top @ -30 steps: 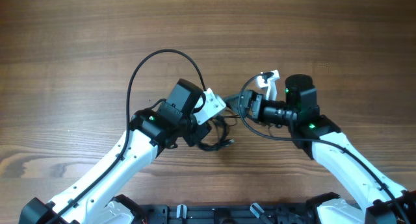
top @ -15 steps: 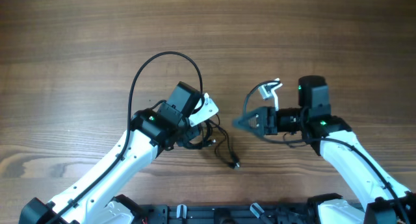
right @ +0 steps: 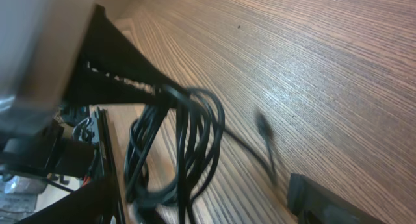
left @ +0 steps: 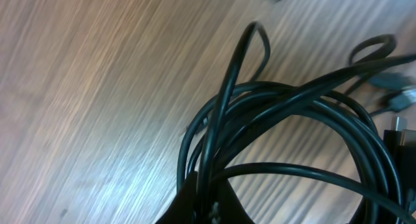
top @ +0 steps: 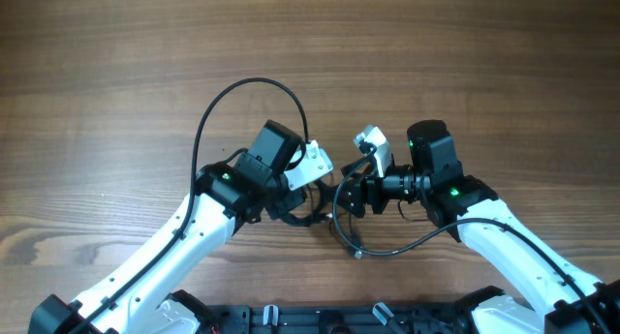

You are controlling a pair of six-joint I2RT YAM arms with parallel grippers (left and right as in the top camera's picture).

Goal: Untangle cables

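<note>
Cables [left: 286, 94] sit bunched in the left claw [top: 291, 208], pinched tight on them. The right claw [top: 351, 195] is just beside the bunch, its fingers wide apart.

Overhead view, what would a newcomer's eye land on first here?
The bunch of thin black cables at the middle of the wooden table, pinched in the shut left gripper. Next, the right gripper, jaws open, close to that bundle. A loose plug end lies just nearer the robot.
</note>
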